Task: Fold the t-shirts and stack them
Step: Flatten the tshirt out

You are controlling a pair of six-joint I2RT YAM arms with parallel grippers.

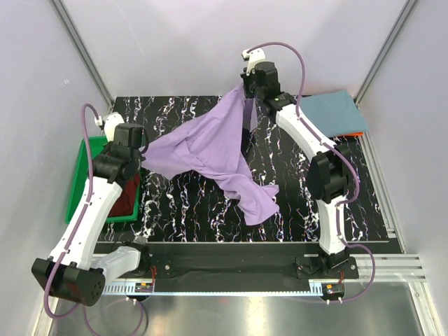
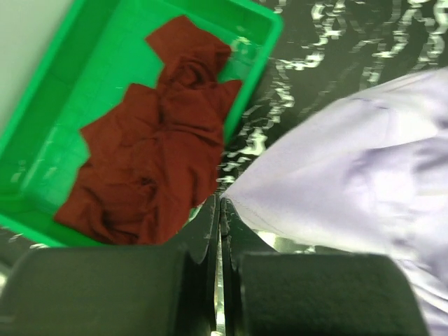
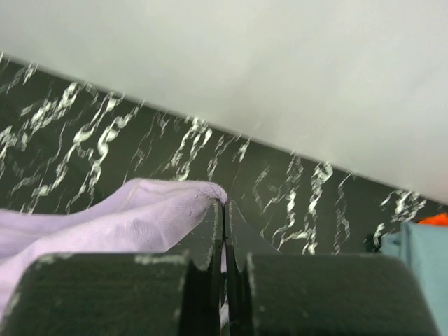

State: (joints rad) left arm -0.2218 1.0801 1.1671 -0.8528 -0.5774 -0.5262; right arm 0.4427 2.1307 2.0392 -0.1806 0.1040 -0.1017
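Observation:
A lavender t-shirt [image 1: 210, 150] hangs stretched in the air between both arms, its loose end drooping onto the black marbled table [image 1: 294, 210]. My left gripper [image 1: 142, 152] is shut on the lavender t-shirt's left edge [image 2: 336, 182]; the jaws meet at the cloth's corner [image 2: 221, 201]. At the far edge, my right gripper [image 1: 246, 89] is shut on the other corner [image 3: 175, 210], pinched at the tips [image 3: 223, 204]. The maroon t-shirt [image 2: 154, 168] lies crumpled in the green tray [image 2: 63, 84]. A folded teal-blue t-shirt [image 1: 332, 112] lies flat at the back right corner.
The green tray [image 1: 78, 183] sits on the table's left side, under my left arm. An orange thing [image 1: 357, 133] peeks from under the teal shirt. White walls and metal rails close in the table on three sides.

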